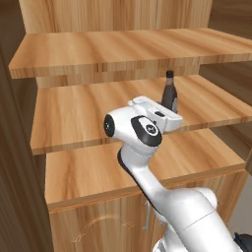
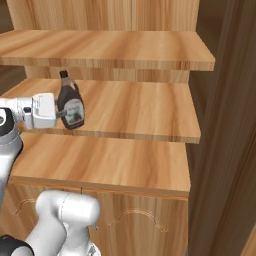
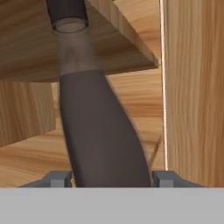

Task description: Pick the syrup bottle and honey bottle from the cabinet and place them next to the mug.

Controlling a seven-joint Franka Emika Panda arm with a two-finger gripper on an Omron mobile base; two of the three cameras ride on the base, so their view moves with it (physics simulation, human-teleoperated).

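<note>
1. Just above the middle plank shelf of the light wooden cabinet (image 2: 150,107) is the dark brown, flask-shaped syrup bottle (image 2: 70,104) with black cap and pale label, tilted, near the shelf's front edge.
2. Reaching in level from the left side, the white arm's two-finger gripper (image 3: 112,178) has its dark fingertips (image 3: 59,178) on either side of the bottle's wide body, clasping it.
3. Above the cap, the upper shelf (image 1: 133,49) overhangs closely.

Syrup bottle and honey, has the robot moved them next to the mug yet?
Nothing looks moved there yet. The syrup bottle is held tilted just off the cabinet shelf, and the gripper has its fingers either side of it. Carrying it to the mug, then the honey bottle, is left.
</note>
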